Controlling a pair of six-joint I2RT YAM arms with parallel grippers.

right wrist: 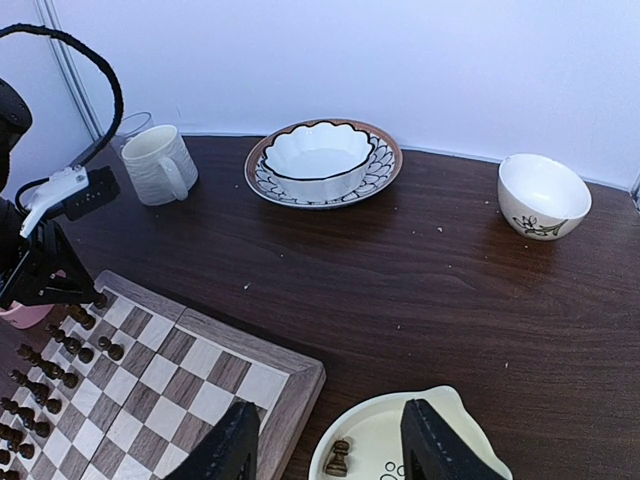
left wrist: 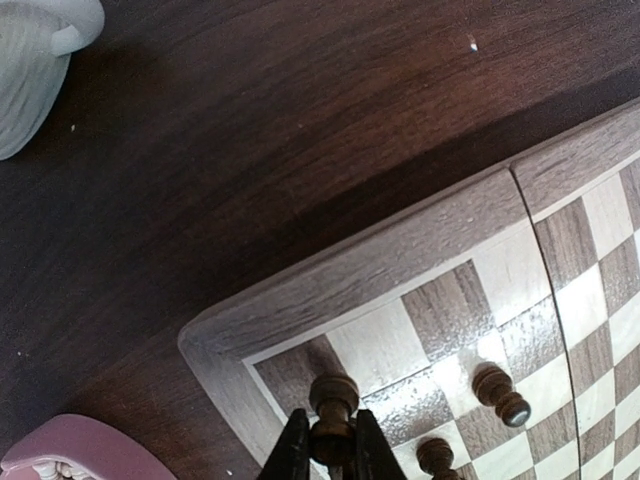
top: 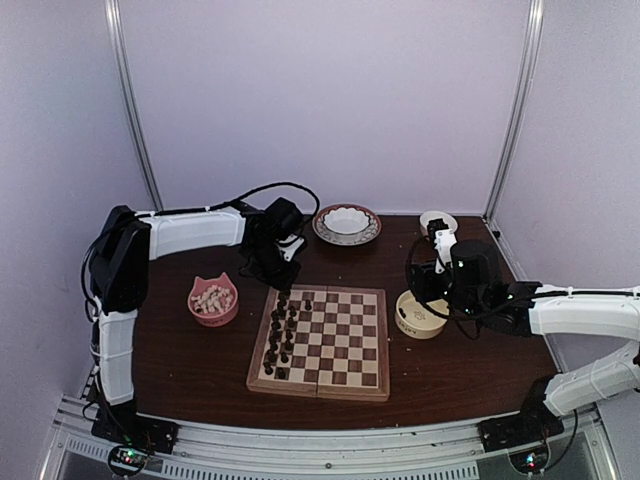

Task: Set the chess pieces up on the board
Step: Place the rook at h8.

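At the far-left corner of the board [top: 320, 340], the left gripper [left wrist: 332, 452] pinches one dark chess piece [left wrist: 333, 398], its head between the fingers. Other dark pieces [top: 280, 335] stand in two files along the board's left side, too small and crowded to count. The right gripper [right wrist: 335, 440] hangs spread over a cream dish [right wrist: 375, 435] holding one dark figure [right wrist: 339, 458]. One pink bowl [top: 214, 318] holds pale pieces [top: 211, 297], number unreadable.

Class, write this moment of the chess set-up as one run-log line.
left pincer: shut on dark chess piece at far-left corner of board | right pincer: open above cream dish
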